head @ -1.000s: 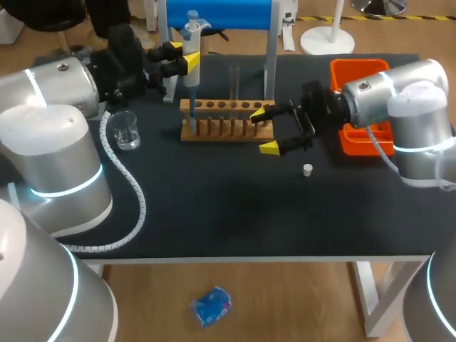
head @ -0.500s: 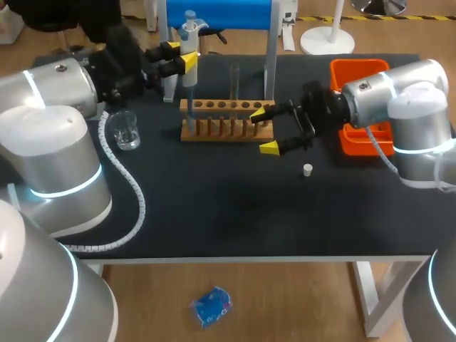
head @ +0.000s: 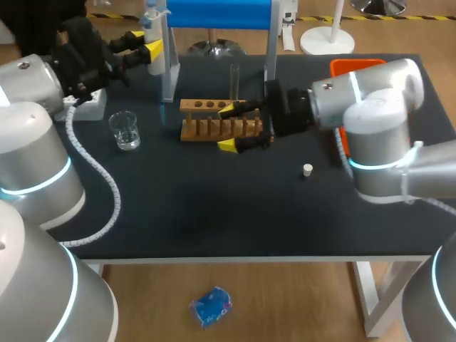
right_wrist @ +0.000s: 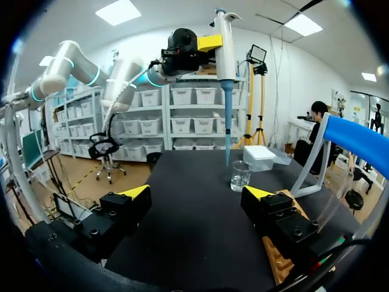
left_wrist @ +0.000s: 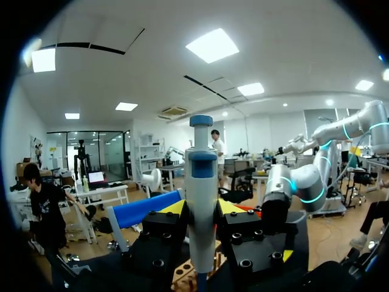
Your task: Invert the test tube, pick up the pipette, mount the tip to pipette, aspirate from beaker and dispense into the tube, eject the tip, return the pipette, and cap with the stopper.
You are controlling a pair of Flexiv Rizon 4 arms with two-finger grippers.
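Observation:
My left gripper is shut on the white and blue pipette and holds it upright at the table's back left. A long blue tip is mounted on the pipette, and its end hangs to the right of the glass beaker. In the left wrist view the pipette stands between the yellow tips. The beaker stands left of the wooden rack. A clear test tube stands upright in the rack. My right gripper is open at the rack's front. A small white stopper lies right of it.
A white tip box sits behind the beaker. The blue-topped stand rises behind the rack, its post close to the pipette. An orange bin is partly hidden behind my right arm at the back right.
My left gripper has carried the pipette a little way left, toward the beaker. My right gripper has slid left along the rack's front.

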